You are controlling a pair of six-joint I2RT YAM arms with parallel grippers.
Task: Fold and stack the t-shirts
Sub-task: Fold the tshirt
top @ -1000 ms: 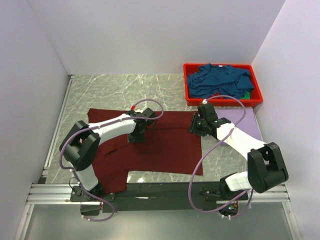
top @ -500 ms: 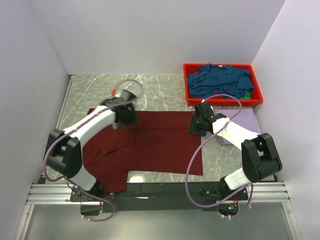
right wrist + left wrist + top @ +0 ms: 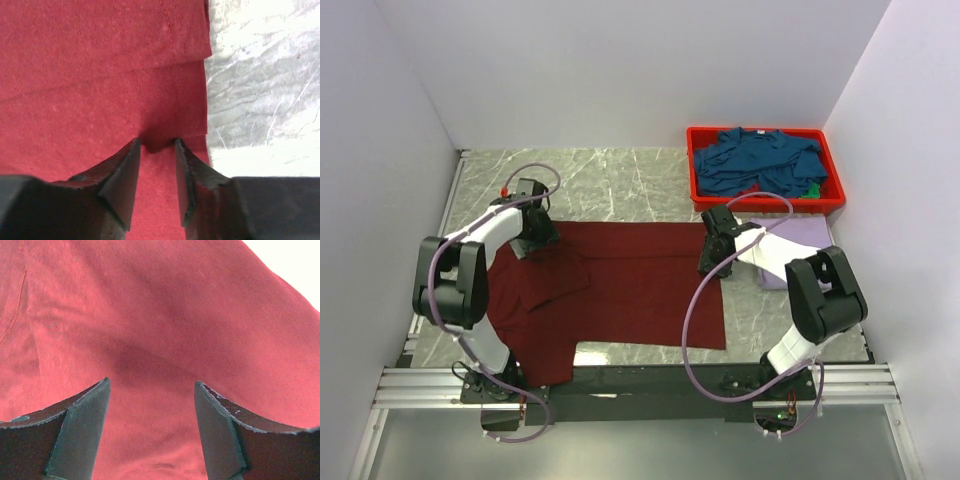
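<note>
The dark maroon t-shirt (image 3: 640,285) lies spread flat in front of both arms, one flap (image 3: 558,280) folded over on its left side. My left gripper (image 3: 534,240) hovers over the shirt's far left corner. In the left wrist view this gripper (image 3: 152,385) is wide open, with only maroon cloth (image 3: 165,315) below it. My right gripper (image 3: 709,262) is at the shirt's right edge. Its jaws (image 3: 156,142) stand a little apart, tips pressed onto the layered hem (image 3: 190,100), a small ridge of cloth bunched between them. A pale lavender t-shirt (image 3: 805,238) lies under the right arm.
A red bin (image 3: 698,190) at the back right holds several crumpled teal-blue t-shirts (image 3: 760,160). Bare marble table (image 3: 620,175) shows behind the maroon shirt and right of its hem (image 3: 260,75). White walls close in on three sides.
My left arm swung from the shirt's middle out to its far left corner, and its jaws opened wide. The right gripper shifted slightly along the right hem, its arm folding in closer.
</note>
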